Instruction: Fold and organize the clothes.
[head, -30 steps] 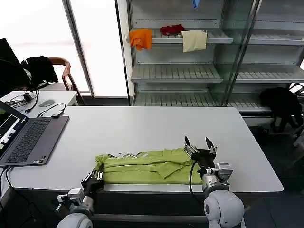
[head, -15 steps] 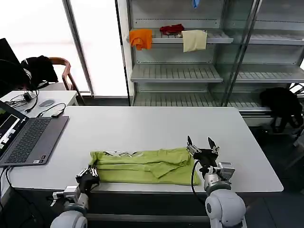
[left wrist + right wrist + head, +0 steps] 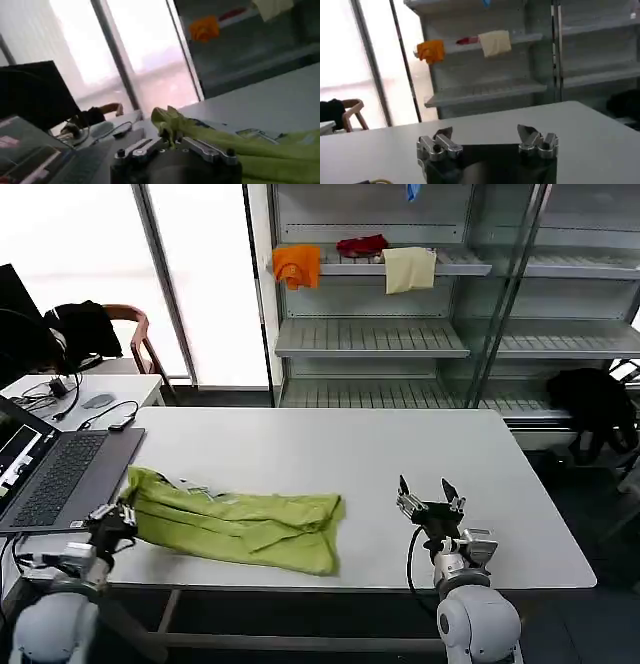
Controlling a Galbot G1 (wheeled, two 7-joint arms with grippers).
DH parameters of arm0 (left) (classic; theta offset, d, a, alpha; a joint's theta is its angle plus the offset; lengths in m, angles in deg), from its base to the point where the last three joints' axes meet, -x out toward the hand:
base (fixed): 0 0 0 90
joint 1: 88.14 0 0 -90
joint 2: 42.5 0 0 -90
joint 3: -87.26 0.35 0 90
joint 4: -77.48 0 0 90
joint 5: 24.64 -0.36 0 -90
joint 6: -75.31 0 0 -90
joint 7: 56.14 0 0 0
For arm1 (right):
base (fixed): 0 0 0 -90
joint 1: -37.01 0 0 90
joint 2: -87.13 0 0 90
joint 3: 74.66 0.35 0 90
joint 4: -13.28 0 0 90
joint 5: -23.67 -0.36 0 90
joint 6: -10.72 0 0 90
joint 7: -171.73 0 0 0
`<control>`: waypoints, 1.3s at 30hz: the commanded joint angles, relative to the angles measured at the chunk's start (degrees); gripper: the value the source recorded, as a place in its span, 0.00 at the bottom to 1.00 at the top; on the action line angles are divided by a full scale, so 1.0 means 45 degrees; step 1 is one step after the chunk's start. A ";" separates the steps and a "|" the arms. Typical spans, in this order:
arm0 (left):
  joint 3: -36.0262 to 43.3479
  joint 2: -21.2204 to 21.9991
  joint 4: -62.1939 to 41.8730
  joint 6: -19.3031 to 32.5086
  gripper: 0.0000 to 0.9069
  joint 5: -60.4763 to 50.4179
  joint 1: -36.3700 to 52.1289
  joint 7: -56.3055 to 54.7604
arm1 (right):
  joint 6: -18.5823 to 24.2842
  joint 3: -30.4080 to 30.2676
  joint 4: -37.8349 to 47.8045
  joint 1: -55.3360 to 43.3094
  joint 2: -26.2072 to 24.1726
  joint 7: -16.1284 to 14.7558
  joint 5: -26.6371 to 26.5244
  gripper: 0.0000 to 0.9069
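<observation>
T-shirt (image 3: 235, 527) lies bunched lengthwise on the table's (image 3: 330, 449) left front, its end pinched by the left gripper (image 3: 118, 517) beside the laptop (image 3: 60, 474). Right gripper (image 3: 430, 495) hovers spread, apart. Mid-fold; next, lay the end flat.

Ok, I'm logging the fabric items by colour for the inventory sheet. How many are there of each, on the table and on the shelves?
Lime yellow-green: 1, the T-shirt on the table, its end held by the left gripper
Orange: 1, orange cloth on the shelf
Red: 1, red cloth
Cream: 1, cream cloth
Blue: 1, blue cloth
Total: 5
</observation>
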 commanded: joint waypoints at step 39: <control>0.7069 0.3335 0.2759 -0.2119 0.01 -0.4455 -0.0893 -0.1133 | 0.0450 0.0099 0.0309 0.0267 0.0089 0.0051 0.0175 1.00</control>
